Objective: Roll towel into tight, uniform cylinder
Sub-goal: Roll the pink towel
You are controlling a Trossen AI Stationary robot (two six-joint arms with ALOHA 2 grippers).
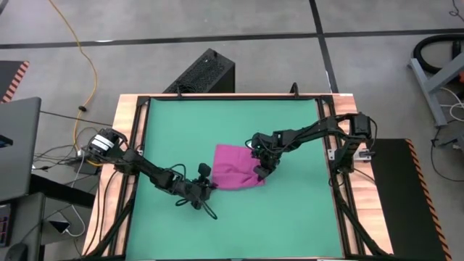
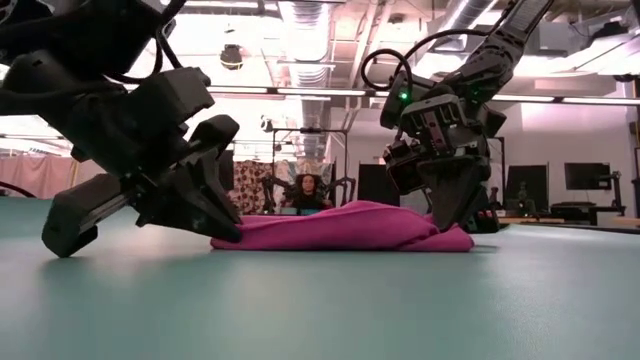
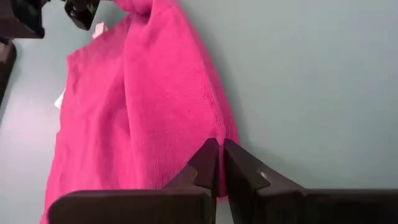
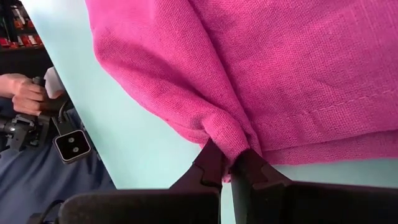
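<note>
A: Towel (image 1: pixel 235 174) lies loosely folded near the middle of the green mat (image 1: pixel 181 123), magenta cloth bunched, not rolled into a cylinder

B: And the left gripper (image 3: pixel 219 163)?

A: Low at the towel's near-left corner, fingers clenched on a pinch of its edge

B: The right gripper (image 4: pixel 227 163)?

A: At the opposite corner, pointing down, clamped on a gathered fold of the cloth

B: Anything else?

A: A white tag (image 3: pixel 98 28) shows at the far edge in the left wrist view, and a person's hand (image 4: pixel 26 93) appears beyond the table

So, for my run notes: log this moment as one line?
left gripper: shut on towel corner | right gripper: shut on opposite corner | towel: unrolled on mat
</note>
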